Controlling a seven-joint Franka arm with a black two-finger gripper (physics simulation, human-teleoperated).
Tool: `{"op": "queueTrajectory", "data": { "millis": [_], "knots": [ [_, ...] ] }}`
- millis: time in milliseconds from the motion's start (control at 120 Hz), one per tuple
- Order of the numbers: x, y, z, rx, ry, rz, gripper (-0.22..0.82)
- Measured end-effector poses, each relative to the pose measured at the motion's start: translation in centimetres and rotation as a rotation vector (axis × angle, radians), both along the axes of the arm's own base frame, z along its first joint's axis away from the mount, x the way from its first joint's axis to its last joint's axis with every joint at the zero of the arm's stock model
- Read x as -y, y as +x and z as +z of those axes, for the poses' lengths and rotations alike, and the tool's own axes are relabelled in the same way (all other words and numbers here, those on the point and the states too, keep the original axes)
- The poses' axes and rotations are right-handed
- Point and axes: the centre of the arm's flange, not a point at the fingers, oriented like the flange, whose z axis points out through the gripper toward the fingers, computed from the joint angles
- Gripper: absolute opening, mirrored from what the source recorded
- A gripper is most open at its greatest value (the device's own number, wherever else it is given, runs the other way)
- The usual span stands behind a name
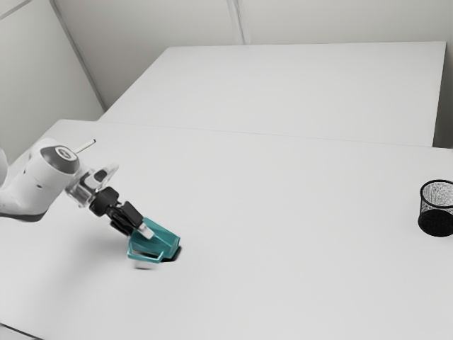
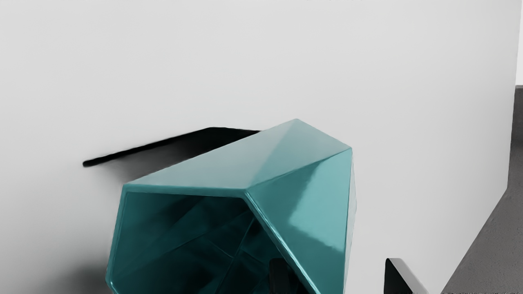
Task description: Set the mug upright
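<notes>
My gripper [image 1: 144, 228] reaches down to the teal mug [image 1: 164, 242] on the exterior view's lower left. The faceted mug lies tipped over, its mouth toward my hand and its angular handle [image 1: 146, 256] on the side nearer the exterior camera. In the wrist view the mug [image 2: 302, 163] shows its dark hollow inside, and the gripper [image 2: 337, 275] straddles one wall: one finger is within the mouth, the other outside with a gap to the wall. The fingers stand open. The mug's far underside is hidden.
A black wire-mesh cup [image 1: 437, 209] stands at the exterior view's far right, well away from the mug. The white table [image 1: 283, 212] extends around the mug, and another white surface [image 1: 297, 88] lies beyond it.
</notes>
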Motion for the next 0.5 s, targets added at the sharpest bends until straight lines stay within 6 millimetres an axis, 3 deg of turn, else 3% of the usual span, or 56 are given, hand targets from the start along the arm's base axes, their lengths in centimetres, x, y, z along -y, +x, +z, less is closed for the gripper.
{"op": "queueTrajectory", "data": {
  "millis": [242,500],
  "knots": [
    [1.7,0.5,1.2,0.011,0.005,-0.024,-0.08],
    [2.7,0.7,2.1,0.014,0.017,-0.037,-0.14]
  ]
}}
